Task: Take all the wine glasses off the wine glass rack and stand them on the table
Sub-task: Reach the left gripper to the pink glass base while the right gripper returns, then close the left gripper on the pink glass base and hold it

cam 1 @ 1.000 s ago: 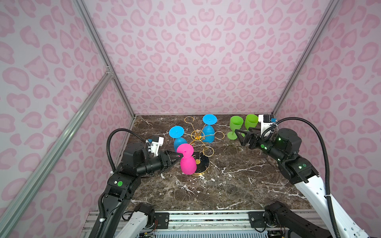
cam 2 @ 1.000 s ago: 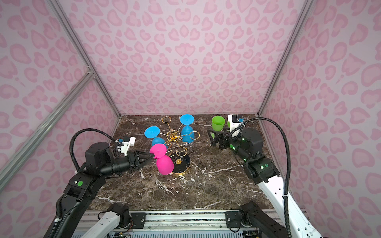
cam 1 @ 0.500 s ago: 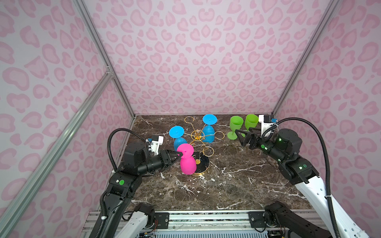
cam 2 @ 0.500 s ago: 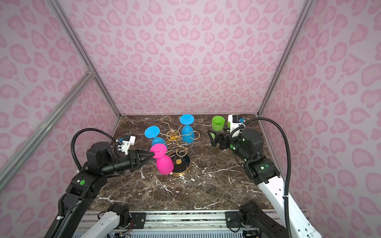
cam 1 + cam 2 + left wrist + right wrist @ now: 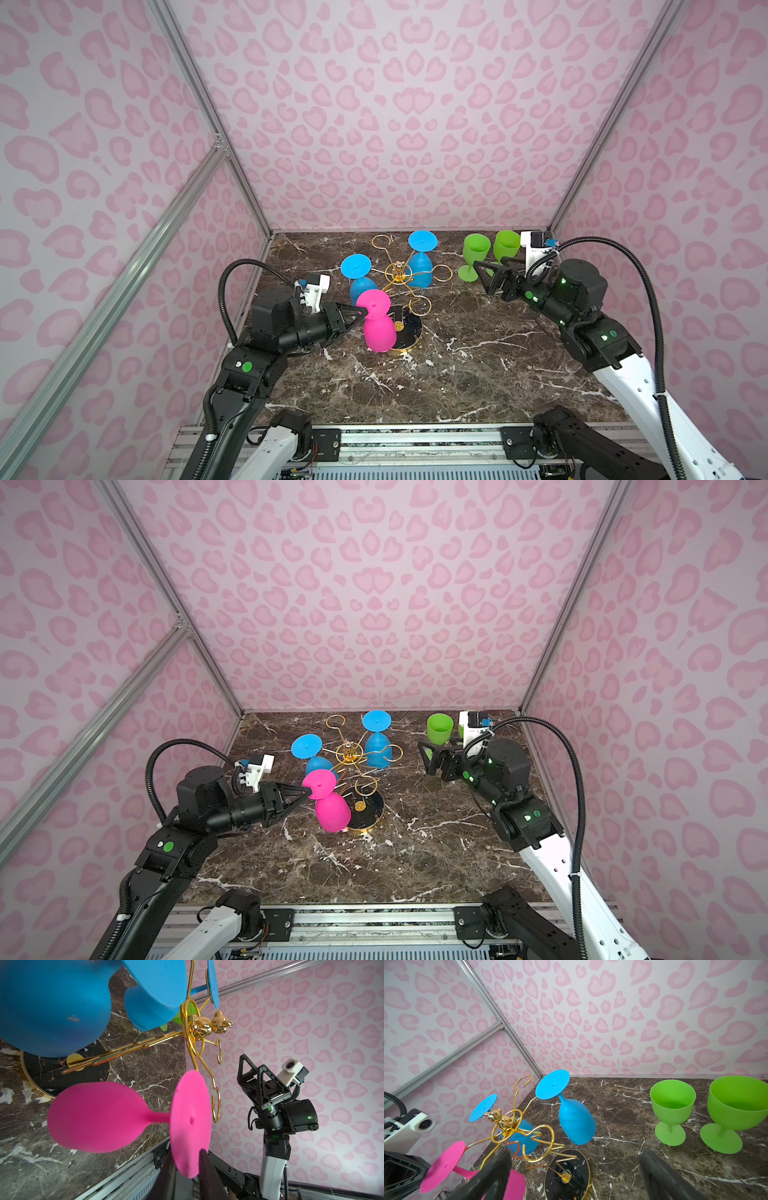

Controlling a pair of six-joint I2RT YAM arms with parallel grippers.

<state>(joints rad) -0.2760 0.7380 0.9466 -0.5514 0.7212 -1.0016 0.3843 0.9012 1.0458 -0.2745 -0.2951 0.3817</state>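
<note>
A gold wire wine glass rack (image 5: 398,272) stands near the middle of a dark marble table (image 5: 478,374). A pink wine glass (image 5: 378,328) hangs upside down from its front-left arm. The left tool (image 5: 364,311) comes in level from the left, its jaws narrow and set either side of the pink foot's rim; I cannot tell whether they pinch it. Two blue glasses (image 5: 362,286) (image 5: 420,268) hang upside down on other arms, one just behind the pink glass. The right tool (image 5: 490,266), wide and empty, hovers beside two upright green glasses (image 5: 476,249) (image 5: 507,245) at the back right.
</note>
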